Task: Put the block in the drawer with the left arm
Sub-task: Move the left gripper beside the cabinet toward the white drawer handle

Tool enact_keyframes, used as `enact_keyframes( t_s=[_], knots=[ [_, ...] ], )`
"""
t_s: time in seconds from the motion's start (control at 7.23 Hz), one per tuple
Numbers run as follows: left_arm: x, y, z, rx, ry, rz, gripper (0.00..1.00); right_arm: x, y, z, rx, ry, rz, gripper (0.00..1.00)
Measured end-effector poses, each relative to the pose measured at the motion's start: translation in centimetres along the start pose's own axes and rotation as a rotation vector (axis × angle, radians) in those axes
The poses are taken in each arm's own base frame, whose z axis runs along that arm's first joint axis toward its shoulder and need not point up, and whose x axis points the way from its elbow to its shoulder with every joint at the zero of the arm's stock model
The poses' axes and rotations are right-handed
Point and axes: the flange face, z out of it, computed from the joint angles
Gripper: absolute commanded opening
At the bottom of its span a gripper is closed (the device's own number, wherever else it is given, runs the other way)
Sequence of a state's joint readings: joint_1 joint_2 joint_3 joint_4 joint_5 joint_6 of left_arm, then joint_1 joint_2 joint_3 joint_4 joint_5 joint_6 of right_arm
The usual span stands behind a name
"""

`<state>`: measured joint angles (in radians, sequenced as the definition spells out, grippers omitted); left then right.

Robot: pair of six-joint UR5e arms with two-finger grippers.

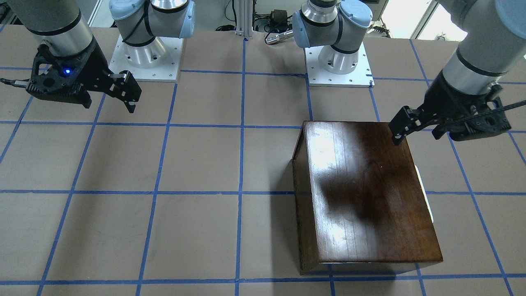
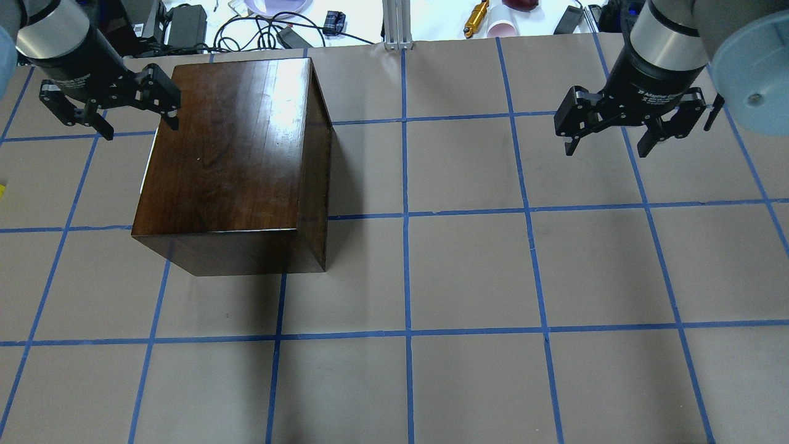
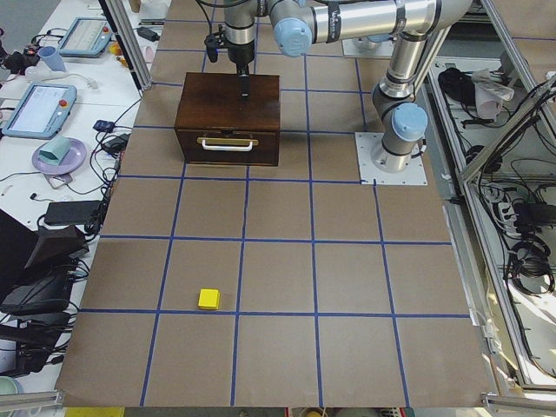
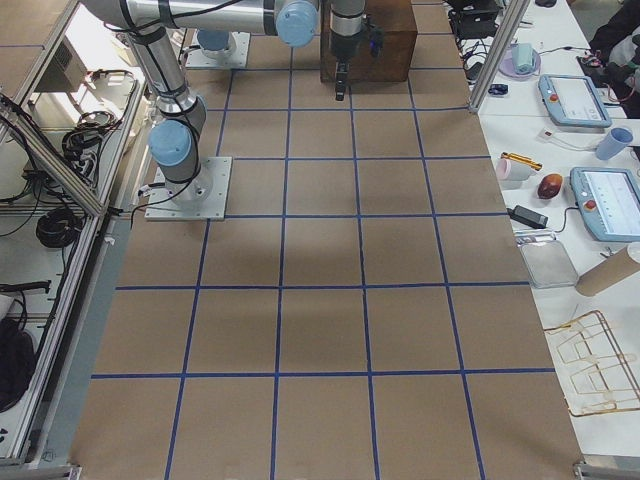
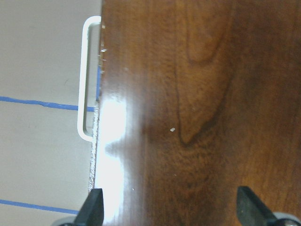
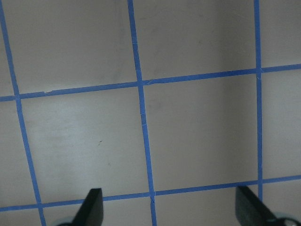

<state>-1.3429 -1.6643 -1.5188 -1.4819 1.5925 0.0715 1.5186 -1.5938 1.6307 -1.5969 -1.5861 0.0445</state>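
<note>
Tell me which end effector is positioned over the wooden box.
The left end effector: its wrist view is filled by the wooden box top, beside the white handle. The right end effector hangs over the taped table, well away from it.

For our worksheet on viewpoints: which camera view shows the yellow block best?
Exterior left: the block lies whole on the table, apart from the wooden box. Overhead exterior catches only a yellow sliver at its left edge; the other views miss it.
</note>
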Motion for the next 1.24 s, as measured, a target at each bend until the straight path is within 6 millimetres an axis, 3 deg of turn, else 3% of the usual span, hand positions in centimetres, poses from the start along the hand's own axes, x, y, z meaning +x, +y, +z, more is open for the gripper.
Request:
enact_keyframes(
  t_s=[0.28,0.55,1.24],
  knots=[
    [-3.6,-1.8,0.2,0.015,0.058,-0.020,1.00,0.0,0.0,0.0,0.000,0.000,0.000,1.00],
    [-7.3,-3.2,1.8,0.016,0.088,-0.012,1.00,0.0,0.0,0.0,0.000,0.000,0.000,1.00],
    [-15.0,-6.0,7.7,-0.015,0.112,0.111,1.00,0.0,0.0,0.0,0.000,0.000,0.000,1.00]
  ],
)
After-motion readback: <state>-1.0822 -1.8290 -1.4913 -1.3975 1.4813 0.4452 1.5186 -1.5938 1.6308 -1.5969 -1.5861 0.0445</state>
